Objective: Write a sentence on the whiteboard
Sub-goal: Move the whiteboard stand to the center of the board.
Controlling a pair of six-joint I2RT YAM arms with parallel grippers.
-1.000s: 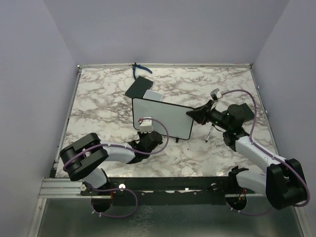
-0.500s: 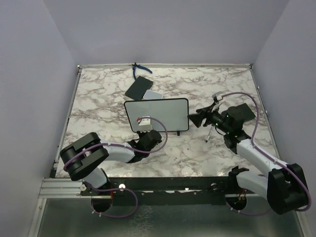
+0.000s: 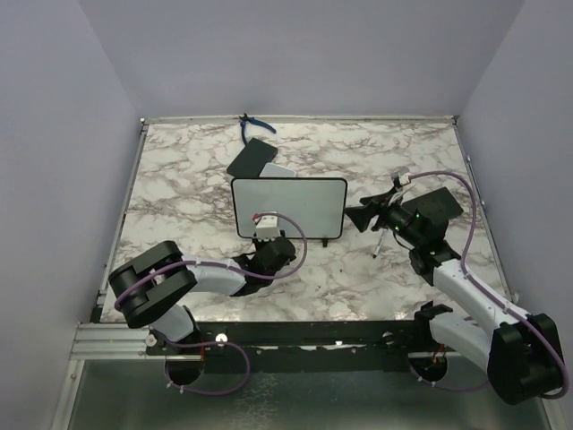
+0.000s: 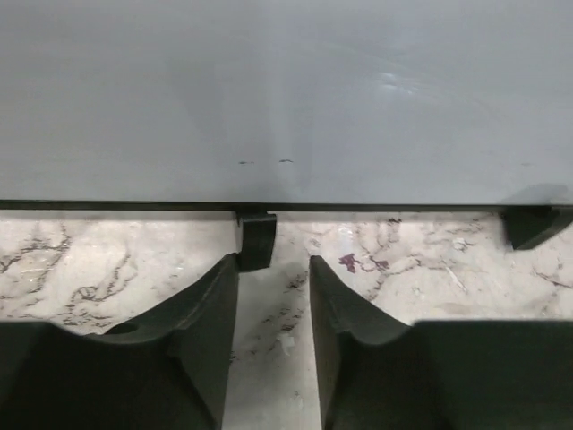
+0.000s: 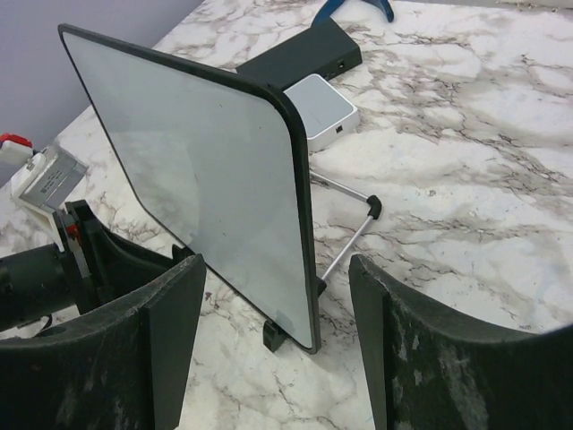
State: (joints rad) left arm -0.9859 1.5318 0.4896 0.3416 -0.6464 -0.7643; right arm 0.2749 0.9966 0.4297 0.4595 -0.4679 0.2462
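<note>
**Marble bench, one whiteboard upright between my two pincers**

White-and-grey veined, the bench [image 3: 179, 188] carries everything. One whiteboard [image 3: 288, 206] stands upright on it near the middle, on two small black feet [image 4: 256, 240], its long side level. A thin black frame [image 5: 300, 179] with rounded corners runs round an even, pale grey-white face. From my left wrist I make out two tiny dark specks [image 4: 285, 161] low on that face, too small to read. Behind the board lie one flat black rectangle [image 3: 251, 158] and, just beside it, one small grey-white pad [image 3: 278, 171]. One blue-handled tool [image 3: 253, 126] sits at the far edge. My left pincer [image 4: 273, 269] is low at the board's bottom edge, its fingers [image 4: 206, 305] slightly spread with nothing between them and one foot just ahead of the gap. My right pincer [image 5: 276, 264] is by the board's right edge, its fingers [image 5: 170, 340] wide apart and gripping nothing; the edge shows between them, apart from both.
</note>
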